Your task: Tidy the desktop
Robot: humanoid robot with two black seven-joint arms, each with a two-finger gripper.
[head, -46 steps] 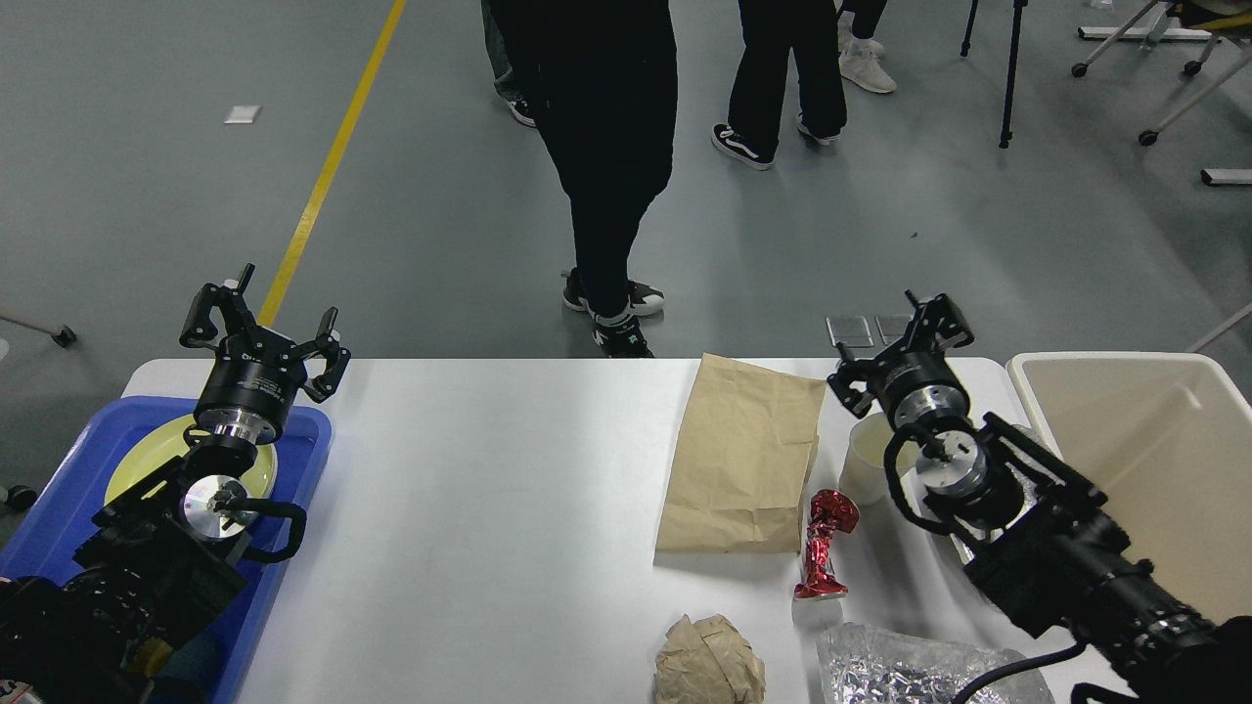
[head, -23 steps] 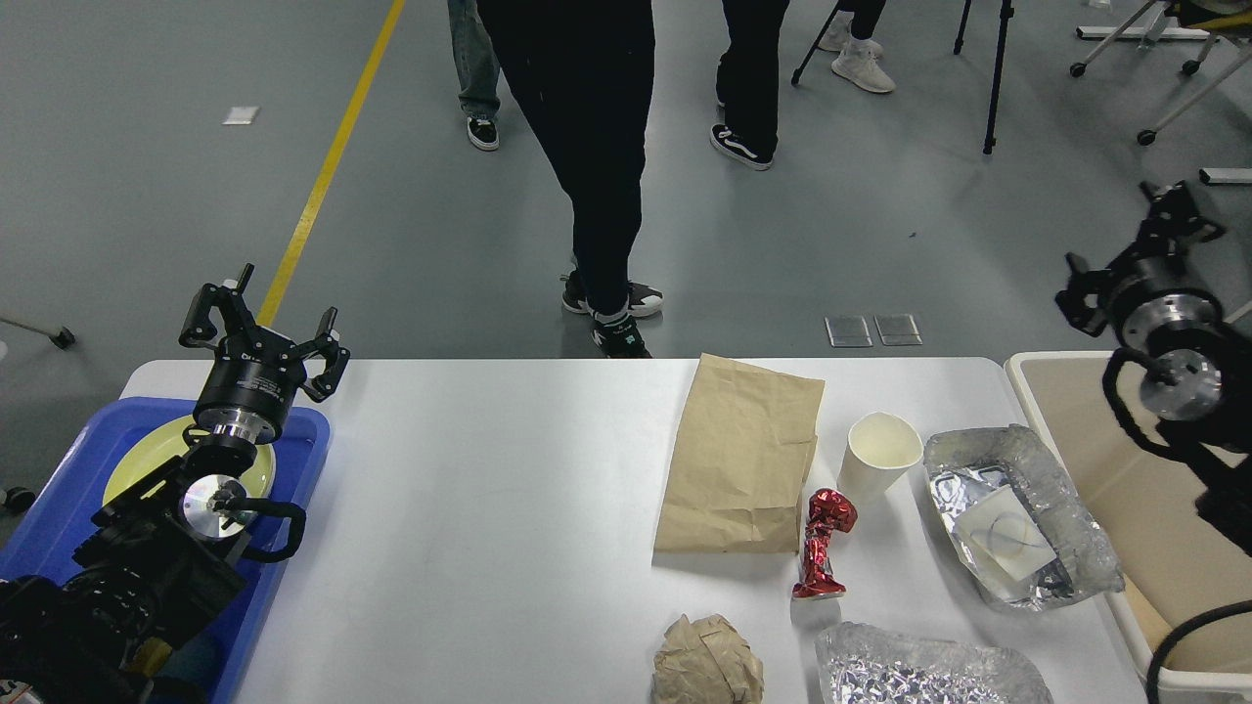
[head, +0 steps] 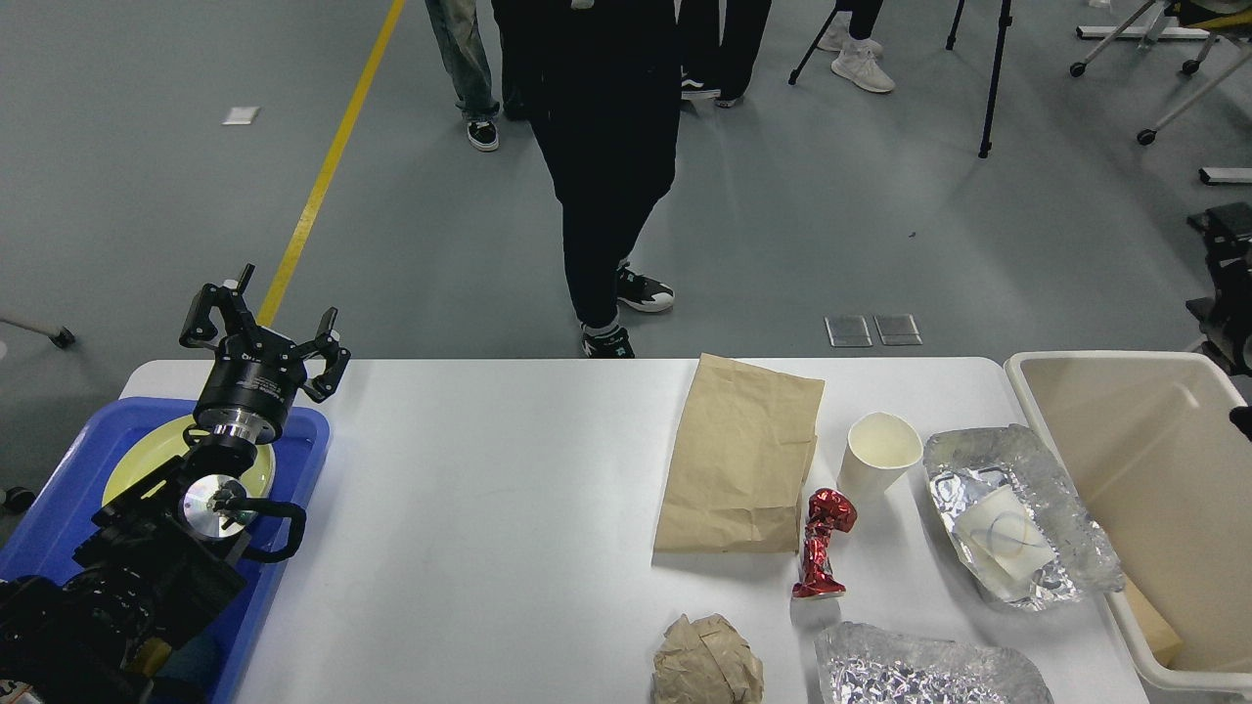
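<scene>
The right arm has swung away from over the paper cup [head: 880, 452] to the right edge of the view; only a dark part shows there, so the state of its claw cannot be told. The left claw [head: 262, 329] hangs wide and empty above the blue tray [head: 59, 499], which holds a yellow plate [head: 137, 460]. The tabletop [head: 469, 508] carries the litter on its right half: a paper bag [head: 743, 455], the cup, a red wrapper [head: 822, 543], two foil trays [head: 1027, 508] and a paper ball [head: 706, 665]. The next pick should be the litter nearest the beige bin [head: 1125, 430]. The bin holds a brown piece in its near corner.
</scene>
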